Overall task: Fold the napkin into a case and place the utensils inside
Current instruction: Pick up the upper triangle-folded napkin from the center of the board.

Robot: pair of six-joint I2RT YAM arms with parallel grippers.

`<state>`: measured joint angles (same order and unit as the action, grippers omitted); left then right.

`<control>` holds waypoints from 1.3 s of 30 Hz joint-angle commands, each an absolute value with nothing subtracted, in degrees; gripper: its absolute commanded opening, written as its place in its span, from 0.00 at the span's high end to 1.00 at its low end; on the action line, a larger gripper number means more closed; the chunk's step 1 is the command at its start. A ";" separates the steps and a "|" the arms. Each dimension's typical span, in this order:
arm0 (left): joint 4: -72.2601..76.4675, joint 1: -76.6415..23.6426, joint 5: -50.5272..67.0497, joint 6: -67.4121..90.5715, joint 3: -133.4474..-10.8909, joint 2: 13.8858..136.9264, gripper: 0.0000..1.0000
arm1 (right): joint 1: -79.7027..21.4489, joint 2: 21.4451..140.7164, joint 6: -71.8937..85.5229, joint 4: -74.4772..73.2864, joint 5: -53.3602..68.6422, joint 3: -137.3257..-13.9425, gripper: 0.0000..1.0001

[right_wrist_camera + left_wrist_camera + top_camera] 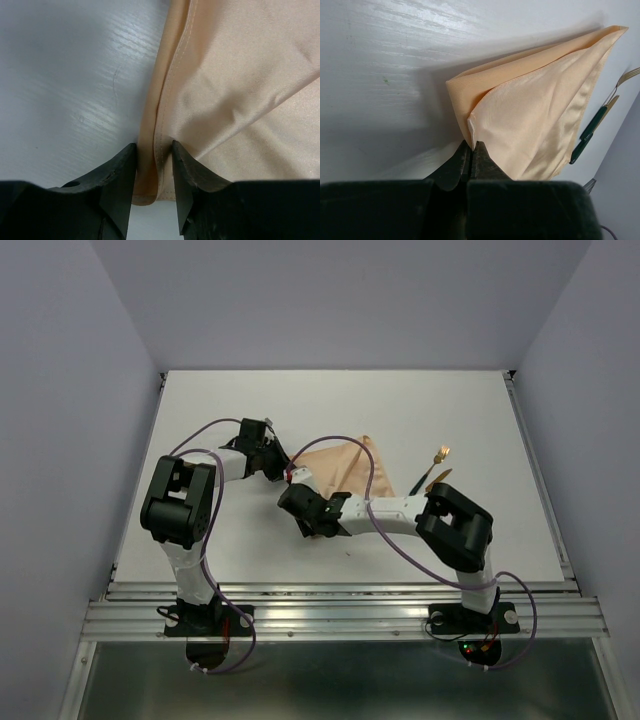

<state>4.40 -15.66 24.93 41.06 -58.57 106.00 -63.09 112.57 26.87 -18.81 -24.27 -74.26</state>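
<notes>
Napkin [340, 465] lies folded near the middle of the white table [330, 400], with the utensils [433, 472] just off its right side. Left gripper [471, 145] is pinched tight on one corner of the cloth, while the right gripper [154, 147] stands narrow, its fingers straddling a hem with fabric bunched between them.

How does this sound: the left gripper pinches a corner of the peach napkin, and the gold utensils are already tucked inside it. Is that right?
Not quite. The left gripper does pinch a corner of the napkin, but the utensils are not inside it. They lie on the table beside the napkin, outside its folds, as the left wrist view shows.
</notes>
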 commanded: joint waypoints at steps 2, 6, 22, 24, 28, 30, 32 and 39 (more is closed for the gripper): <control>4.22 -15.56 24.35 41.31 -58.09 103.45 1.00 | -63.46 114.87 28.12 -19.51 -28.12 -77.61 0.60; 4.22 -15.56 24.08 41.57 -58.01 103.27 1.00 | -63.98 115.31 28.21 -19.60 -29.26 -77.87 0.57; 2.20 -14.15 23.20 40.87 -58.62 100.55 1.00 | -65.04 113.21 24.00 -19.07 -32.18 -79.10 0.99; 1.59 -13.10 23.12 40.34 -59.24 99.76 1.00 | -65.04 112.07 22.77 -18.55 -30.42 -79.89 0.99; -1.75 -11.34 22.50 38.85 -60.99 97.04 1.00 | -65.04 110.13 21.89 -18.02 -25.85 -81.64 0.99; -2.72 -10.73 22.24 38.24 -61.78 95.81 1.00 | -65.04 109.43 21.80 -17.84 -24.70 -82.35 0.99; -3.95 -9.58 22.24 37.53 -62.40 94.22 1.00 | -65.04 108.64 21.80 -17.75 -23.13 -83.66 0.99; -7.82 -5.19 22.50 35.42 -64.42 89.13 1.00 | -65.04 108.89 20.48 -17.40 -18.11 -89.03 0.99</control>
<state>-6.94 -7.40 23.38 37.80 -60.84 93.51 -64.53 110.91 21.82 -18.81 -22.79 -84.75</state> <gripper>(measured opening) 0.044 0.029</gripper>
